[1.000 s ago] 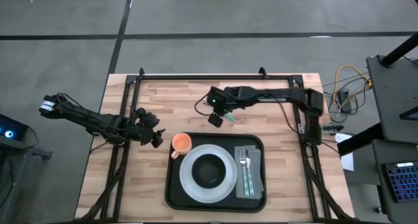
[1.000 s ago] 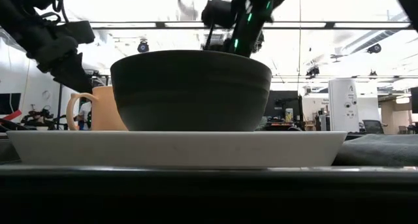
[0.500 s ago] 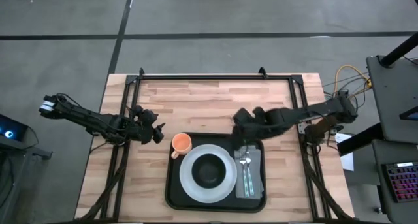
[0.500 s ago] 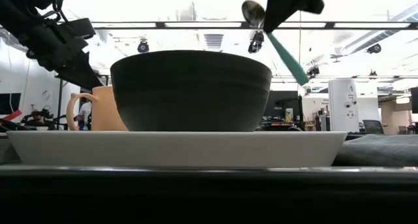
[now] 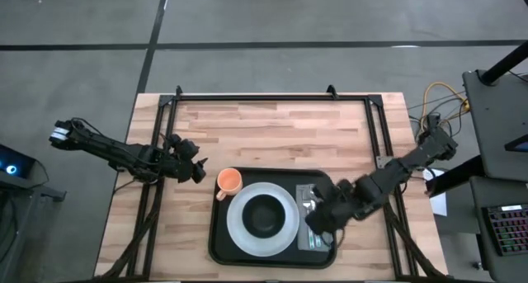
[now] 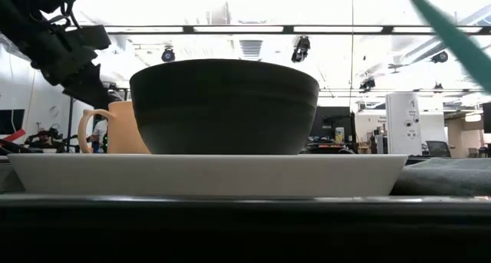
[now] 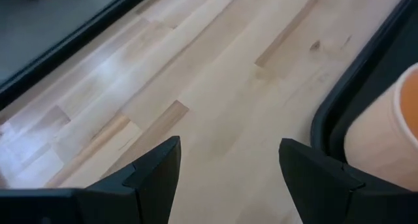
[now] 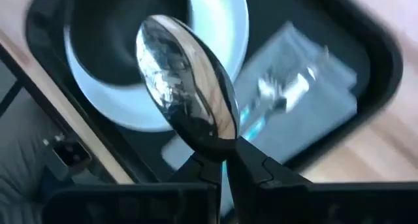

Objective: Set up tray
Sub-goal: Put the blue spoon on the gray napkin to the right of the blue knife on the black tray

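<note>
High view straight down, low view level at tray rim, both sharing bowl, wrist views close

The tray sits on the bench toward its near edge, and the plate lies at the tray's middle with the bowl on it. The cup stands in the tray's far left corner, just beside the plate, and the napkin lies along the tray's right side with a fork on it. The right end effector hangs over the napkin holding a spoon, while the left end effector waits over the bench just left of the tray's cup corner.
</note>
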`<state>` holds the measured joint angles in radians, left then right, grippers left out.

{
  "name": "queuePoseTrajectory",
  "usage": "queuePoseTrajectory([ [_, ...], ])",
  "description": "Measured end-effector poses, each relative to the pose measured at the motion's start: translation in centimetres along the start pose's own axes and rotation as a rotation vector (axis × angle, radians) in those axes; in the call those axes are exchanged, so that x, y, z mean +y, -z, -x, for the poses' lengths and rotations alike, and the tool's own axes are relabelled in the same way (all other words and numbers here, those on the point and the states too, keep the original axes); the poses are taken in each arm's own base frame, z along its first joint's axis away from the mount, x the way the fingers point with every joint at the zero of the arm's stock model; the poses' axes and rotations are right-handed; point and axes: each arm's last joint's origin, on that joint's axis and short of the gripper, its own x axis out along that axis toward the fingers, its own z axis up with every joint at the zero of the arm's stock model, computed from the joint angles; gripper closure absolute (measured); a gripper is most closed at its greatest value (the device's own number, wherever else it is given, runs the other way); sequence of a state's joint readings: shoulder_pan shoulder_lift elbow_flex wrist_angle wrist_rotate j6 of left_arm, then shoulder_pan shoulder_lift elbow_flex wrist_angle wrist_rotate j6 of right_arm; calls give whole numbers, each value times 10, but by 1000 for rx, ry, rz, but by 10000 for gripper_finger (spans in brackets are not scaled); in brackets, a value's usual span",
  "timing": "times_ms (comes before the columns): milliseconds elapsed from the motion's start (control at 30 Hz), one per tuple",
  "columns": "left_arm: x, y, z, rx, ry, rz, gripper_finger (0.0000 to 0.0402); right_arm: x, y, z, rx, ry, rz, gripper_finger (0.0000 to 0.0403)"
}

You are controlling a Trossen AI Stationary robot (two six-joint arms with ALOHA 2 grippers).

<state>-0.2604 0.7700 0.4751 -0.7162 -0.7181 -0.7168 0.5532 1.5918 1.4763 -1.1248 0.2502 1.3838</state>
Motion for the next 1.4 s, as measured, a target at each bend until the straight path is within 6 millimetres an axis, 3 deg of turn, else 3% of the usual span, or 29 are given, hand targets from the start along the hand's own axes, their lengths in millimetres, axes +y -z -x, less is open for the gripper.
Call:
queuePoseTrajectory([
  [233, -1, 1, 0, 37, 44, 0, 164, -24, 39, -14, 93, -49, -72, 395],
  [400, -1, 1, 0, 39, 47, 0, 164, -48, 46, -33, 85, -254, -84, 395],
  [600, -1, 1, 0, 41, 49, 0, 164, -94, 54, -49, 120, -350, -110, 395],
  [733, -2, 1, 0, 38, 52, 4, 164, -113, 54, -53, 125, -463, -120, 395],
  [900, -4, -1, 0, 20, 70, 28, 164, -120, 49, -62, 122, -625, -121, 395],
  [1200, -5, -2, 0, 23, 88, 36, 164, -125, 55, -95, 249, -666, -58, 395],
  [1400, -10, -5, -1, 10, 112, 70, 164, -136, 48, -112, 251, -660, -95, 395],
])
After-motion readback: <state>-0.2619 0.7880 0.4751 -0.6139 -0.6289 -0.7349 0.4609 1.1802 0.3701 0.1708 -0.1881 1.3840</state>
